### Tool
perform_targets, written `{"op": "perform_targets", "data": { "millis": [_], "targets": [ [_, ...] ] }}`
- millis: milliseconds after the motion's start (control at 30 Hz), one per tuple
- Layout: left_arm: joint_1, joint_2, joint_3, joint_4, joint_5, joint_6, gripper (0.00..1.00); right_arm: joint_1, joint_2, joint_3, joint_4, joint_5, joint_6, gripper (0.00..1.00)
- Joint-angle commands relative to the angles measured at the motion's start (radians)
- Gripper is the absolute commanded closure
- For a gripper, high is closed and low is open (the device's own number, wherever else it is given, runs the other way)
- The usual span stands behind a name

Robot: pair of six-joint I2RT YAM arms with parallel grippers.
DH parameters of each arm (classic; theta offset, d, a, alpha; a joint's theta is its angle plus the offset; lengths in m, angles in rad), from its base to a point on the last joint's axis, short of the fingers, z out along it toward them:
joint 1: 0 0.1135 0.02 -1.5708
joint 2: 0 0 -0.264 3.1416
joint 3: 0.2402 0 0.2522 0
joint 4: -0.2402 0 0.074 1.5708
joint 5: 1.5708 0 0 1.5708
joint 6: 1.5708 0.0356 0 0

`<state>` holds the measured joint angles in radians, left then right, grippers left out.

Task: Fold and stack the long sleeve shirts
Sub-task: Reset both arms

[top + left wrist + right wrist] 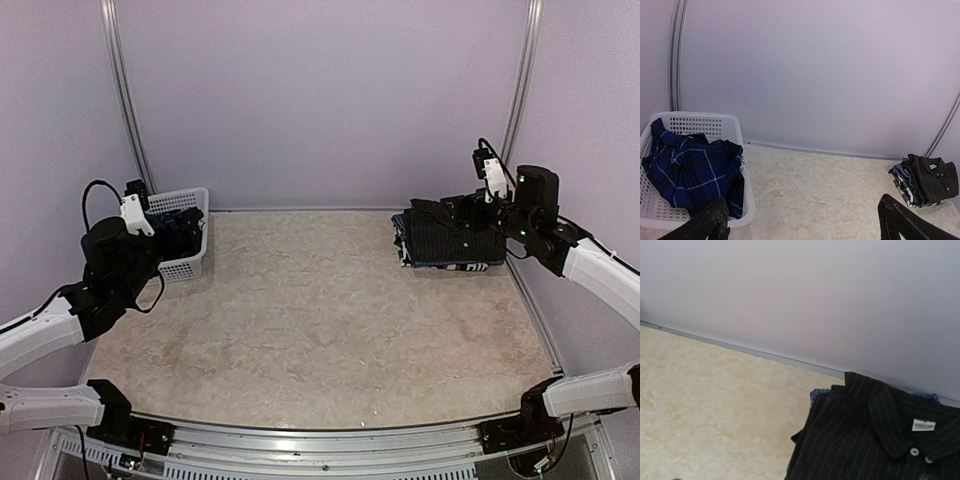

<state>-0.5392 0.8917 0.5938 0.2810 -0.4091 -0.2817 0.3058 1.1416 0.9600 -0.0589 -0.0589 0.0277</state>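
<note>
A black pinstriped long sleeve shirt [445,232] lies folded on top of a blue-and-white checked one [470,266] at the back right of the table. In the right wrist view the black shirt [875,440] fills the lower right, with the checked shirt's edge [817,395] peeking out behind it. My right gripper [472,210] hovers at the stack's right side, open and holding nothing. A dark blue plaid shirt [690,170] lies crumpled in the white basket [700,116]. My left gripper [805,227] is open at the basket, with its fingers [710,225] spread wide high above the tabletop.
The white lattice basket [195,195] stands at the back left against the wall. Pale walls with metal rails close in the back and sides. The folded stack [927,180] also shows far right in the left wrist view.
</note>
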Motion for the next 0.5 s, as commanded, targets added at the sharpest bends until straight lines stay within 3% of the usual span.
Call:
{"op": "perform_targets", "data": {
  "millis": [0,467],
  "targets": [
    [-0.004,0.004,0.008,0.010,0.004,0.013,0.01,0.010,-0.014,-0.011,0.043,0.020,-0.006,0.01],
    [-0.005,0.004,0.040,-0.047,-0.026,0.002,0.01,0.008,-0.019,-0.017,0.045,0.044,-0.017,0.01]
  ]
}}
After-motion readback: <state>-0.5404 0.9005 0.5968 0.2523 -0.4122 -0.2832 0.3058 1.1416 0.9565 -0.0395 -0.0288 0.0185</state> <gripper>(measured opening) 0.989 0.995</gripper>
